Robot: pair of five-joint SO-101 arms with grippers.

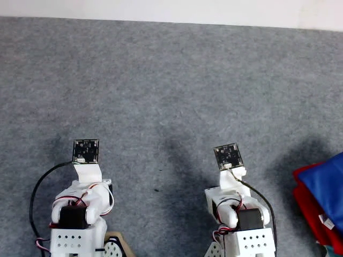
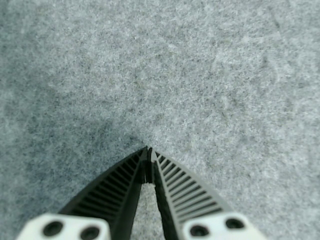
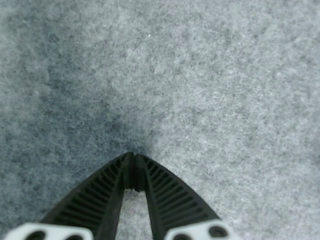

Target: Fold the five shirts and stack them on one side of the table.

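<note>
Shirts (image 1: 323, 194) (blue over red), stacked, partly cropped

Two white plastic robot arms stand side by side at the near edge of the grey felt-covered table (image 1: 171, 80). One arm (image 1: 80, 214) is toward the left of the high view and the other arm (image 1: 236, 211) is right of centre, well apart from it. Both point toward the far edge. At the table's right edge, beside the second arm, a blue folded cloth shirt (image 1: 328, 187) lies on top of a red folded cloth shirt (image 1: 310, 206). The left gripper (image 2: 148, 150) hangs over bare felt with its tips together. The right gripper (image 3: 134, 156) does likewise.
</note>
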